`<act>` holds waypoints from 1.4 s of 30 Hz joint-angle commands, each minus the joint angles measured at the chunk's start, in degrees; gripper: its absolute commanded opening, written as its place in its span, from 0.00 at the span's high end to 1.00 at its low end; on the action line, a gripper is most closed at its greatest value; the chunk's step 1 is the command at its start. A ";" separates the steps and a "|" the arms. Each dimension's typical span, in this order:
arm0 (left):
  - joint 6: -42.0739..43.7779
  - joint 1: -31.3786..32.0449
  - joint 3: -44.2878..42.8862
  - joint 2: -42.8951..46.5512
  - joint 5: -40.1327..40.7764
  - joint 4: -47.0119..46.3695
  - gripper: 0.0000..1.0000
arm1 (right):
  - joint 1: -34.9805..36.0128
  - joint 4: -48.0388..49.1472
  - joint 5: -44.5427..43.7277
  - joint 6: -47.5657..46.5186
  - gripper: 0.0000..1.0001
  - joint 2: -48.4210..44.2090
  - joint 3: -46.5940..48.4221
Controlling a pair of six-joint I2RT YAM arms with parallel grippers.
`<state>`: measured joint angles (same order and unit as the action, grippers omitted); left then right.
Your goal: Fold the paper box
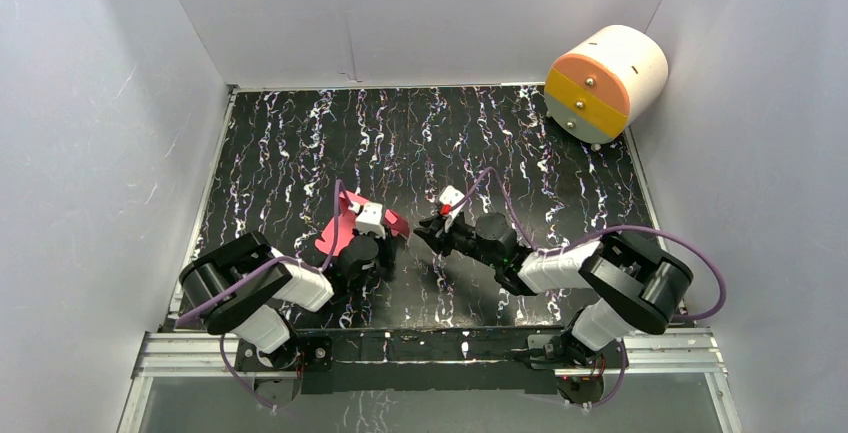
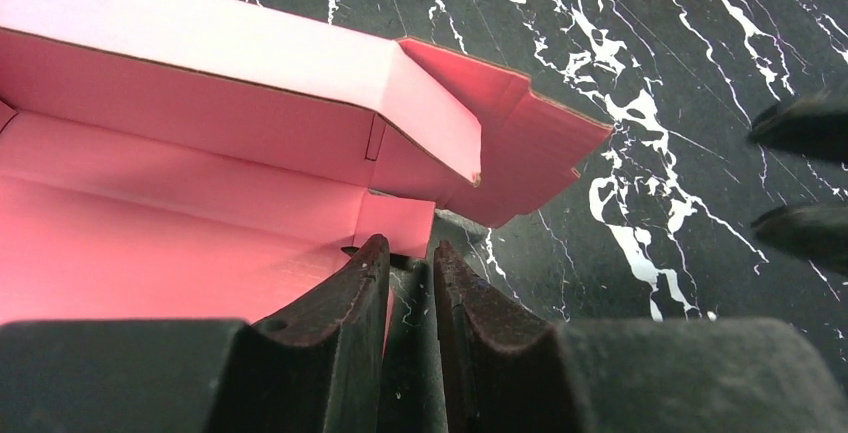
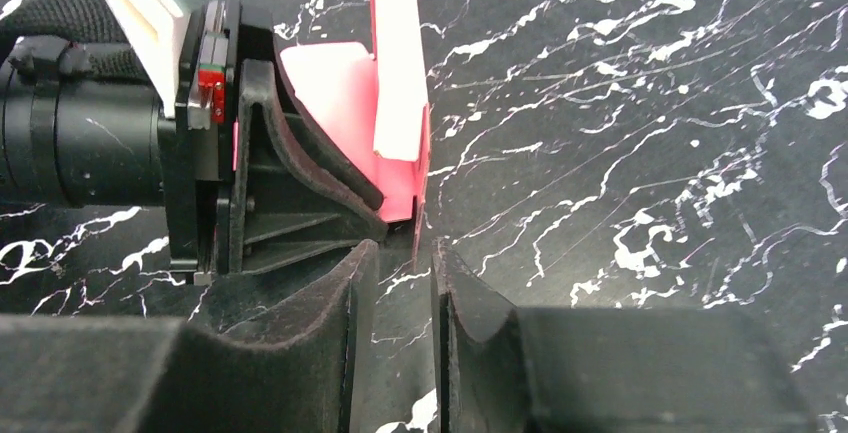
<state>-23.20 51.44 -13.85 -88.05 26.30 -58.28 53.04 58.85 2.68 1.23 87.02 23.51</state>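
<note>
Well off from the cylinder (image 1: 605, 83), toward its near left, the box (image 1: 340, 231) is lying half folded on the worktop (image 1: 290, 143), with one long wall standing up and an end flap sticking out. The left tool (image 2: 410, 258) is at the box's edge, its jaws a little apart and holding nothing. On the cylinder's side of the box, the right tool (image 3: 405, 253) is hanging low just beside that same edge, its jaws a little apart and gripping nothing.
</note>
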 commanded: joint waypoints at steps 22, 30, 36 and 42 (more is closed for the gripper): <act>-11.64 -13.71 -3.77 36.10 -3.79 33.36 0.31 | -2.43 2.03 5.00 2.42 0.43 7.32 7.67; -14.78 -22.88 -9.30 34.78 0.22 38.15 0.26 | -1.28 9.88 -0.37 7.05 0.44 10.34 6.91; -19.01 -34.90 -9.61 27.51 -12.22 33.29 0.25 | -1.28 9.81 -1.27 8.25 0.46 11.33 8.11; -19.66 -40.59 -11.86 21.51 -21.54 29.84 0.27 | -1.27 10.20 -0.80 8.60 0.50 12.63 9.13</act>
<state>-41.74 12.93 -22.24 -65.08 12.88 -24.71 51.62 64.58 2.63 8.95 98.80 30.35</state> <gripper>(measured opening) 0.739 0.513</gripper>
